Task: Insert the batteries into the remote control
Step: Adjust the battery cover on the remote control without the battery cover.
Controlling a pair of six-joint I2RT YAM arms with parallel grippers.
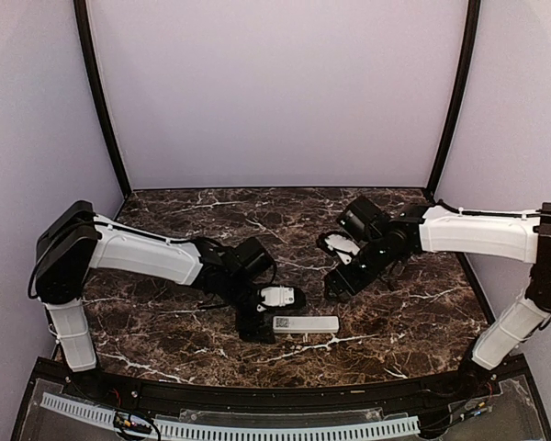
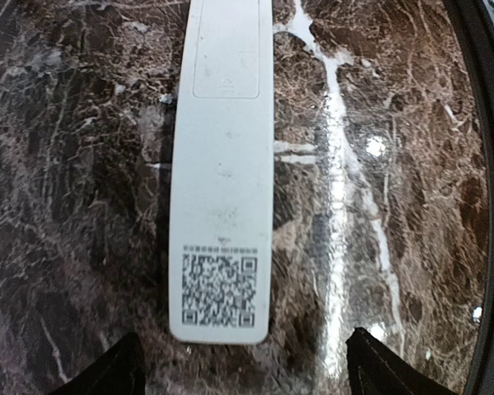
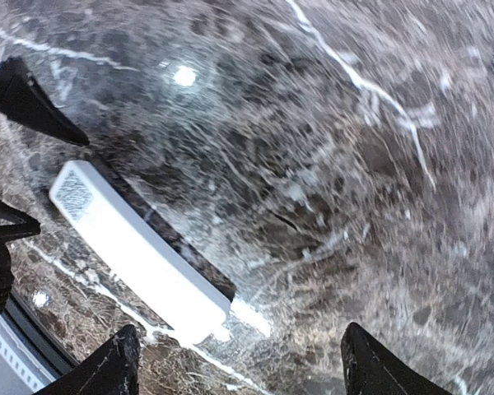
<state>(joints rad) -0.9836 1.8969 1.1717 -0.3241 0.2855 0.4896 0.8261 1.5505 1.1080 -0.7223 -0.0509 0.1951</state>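
Slim white plastic remote control (image 1: 306, 323) is lying back-up near the front edge of the dark marble worktop (image 1: 395, 344). The left gripper (image 2: 243, 372) gapes wide over its end. The right gripper (image 3: 237, 370) is wide too, holding nothing.

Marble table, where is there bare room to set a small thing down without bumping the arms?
Widest bare marble is the far strip of the table along the back wall. Also free: the near-right patch between the remote control and the right arm's base. Crowded: the middle, where the left claw and right claw hang close to the remote.
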